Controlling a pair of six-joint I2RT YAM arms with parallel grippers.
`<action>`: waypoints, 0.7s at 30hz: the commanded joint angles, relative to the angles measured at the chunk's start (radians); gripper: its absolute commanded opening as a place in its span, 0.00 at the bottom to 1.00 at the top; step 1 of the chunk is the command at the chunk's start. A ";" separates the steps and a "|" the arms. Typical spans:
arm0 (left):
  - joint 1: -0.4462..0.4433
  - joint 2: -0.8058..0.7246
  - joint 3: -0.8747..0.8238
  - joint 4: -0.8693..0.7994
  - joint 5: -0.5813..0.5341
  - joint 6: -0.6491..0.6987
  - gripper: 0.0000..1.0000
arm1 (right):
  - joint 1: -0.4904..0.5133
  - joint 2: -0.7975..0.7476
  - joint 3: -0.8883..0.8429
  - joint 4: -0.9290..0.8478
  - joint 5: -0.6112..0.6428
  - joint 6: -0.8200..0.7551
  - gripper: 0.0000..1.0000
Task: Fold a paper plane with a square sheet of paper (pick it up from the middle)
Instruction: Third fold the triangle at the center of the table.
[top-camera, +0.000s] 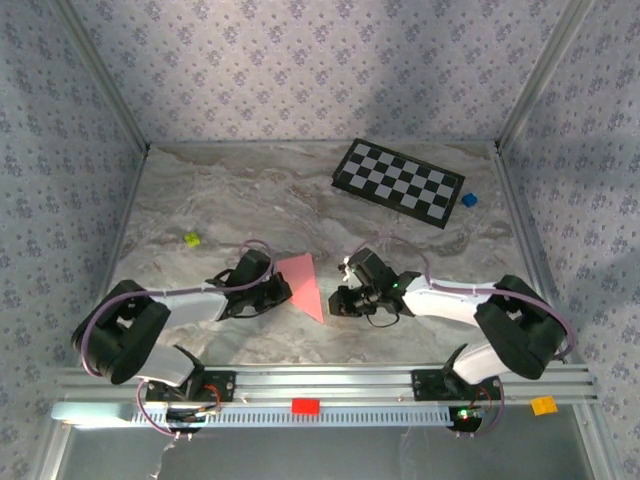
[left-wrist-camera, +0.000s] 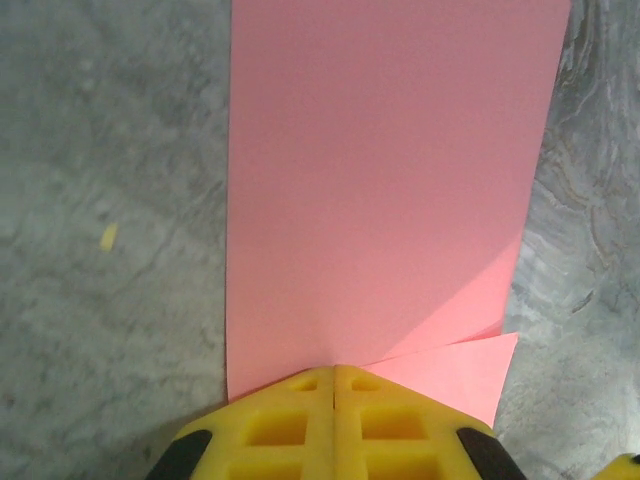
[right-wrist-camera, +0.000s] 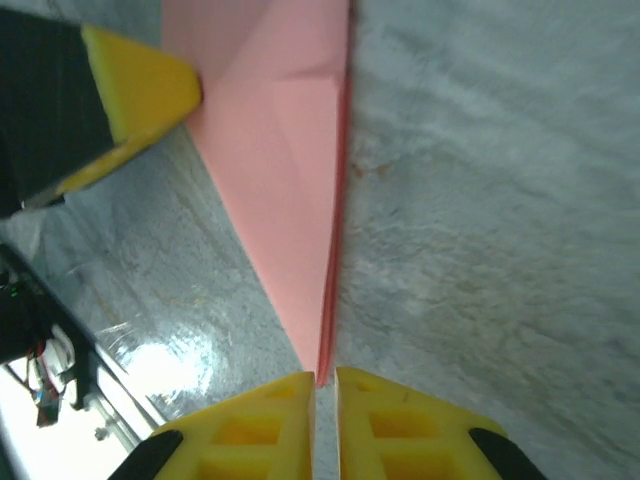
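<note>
The pink-red sheet of paper (top-camera: 303, 280) lies on the marble table, folded into a long triangle with its point toward the near edge. In the left wrist view the paper (left-wrist-camera: 380, 180) stretches away from my left gripper (left-wrist-camera: 334, 368), which is shut on its near edge; a folded flap sticks out at the right. From above, the left gripper (top-camera: 283, 288) sits at the paper's left side. My right gripper (top-camera: 335, 300) is at the right side. Its jaws (right-wrist-camera: 325, 378) stand a narrow slit apart, with the paper's (right-wrist-camera: 280, 150) layered tip lying free just beyond them.
A black-and-white checkerboard (top-camera: 398, 182) lies at the back right with a small blue block (top-camera: 468, 200) beside it. A yellow-green block (top-camera: 192, 239) sits at the left. A red block (top-camera: 305, 405) and an orange one (top-camera: 543, 404) rest on the front rail.
</note>
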 joint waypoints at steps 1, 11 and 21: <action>-0.028 -0.039 -0.034 -0.075 -0.067 -0.072 0.00 | 0.007 -0.056 0.036 -0.109 0.154 -0.026 0.18; -0.105 -0.149 -0.048 -0.130 -0.169 -0.146 0.00 | 0.012 -0.102 0.030 -0.094 0.259 0.015 0.32; -0.114 -0.206 -0.051 -0.143 -0.181 -0.147 0.02 | 0.015 -0.129 0.016 -0.076 0.293 0.053 0.46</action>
